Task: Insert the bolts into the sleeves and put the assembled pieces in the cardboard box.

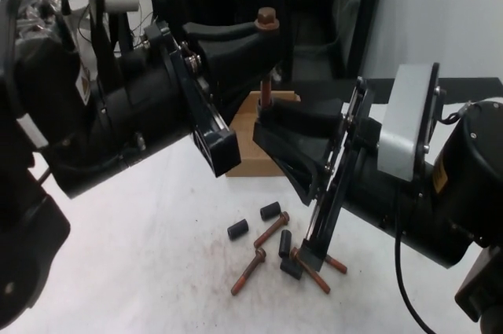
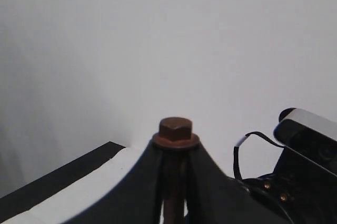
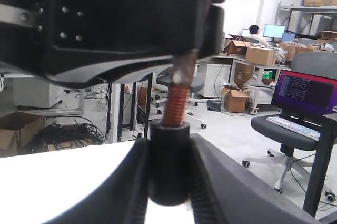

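- nearest, on the tabletop, lie the loose bolts and loose sleeves. they are scattered close together and some touch. none of them is assembled yet.
- above that pile the right claw is clenched on a black sleeve, holding it upright in the air with its opening facing up.
- the rusty bolt stands upright with its threaded end in the mouth of the sleeve. i cannot tell how deep it sits, but most of the shaft is outside.
- the left claw is clenched on the bolt's shaft just under the hex head, right above the right claw.
- farthest off, the cardboard box sits on the tabletop beyond the pile. in the high view the held pair lines up in front of it.
- risk, as i judge it: the thread looks rough, so a push slightly off the sleeve's axis could jam the bolt or twist the sleeve in its grip.
- risk: if the left claw lets go before the bolt is well seated, the bolt could tip out and drop into the pile.
- risk: the two claws are close together, so pressing down could bring them into contact before the head reaches the sleeve.
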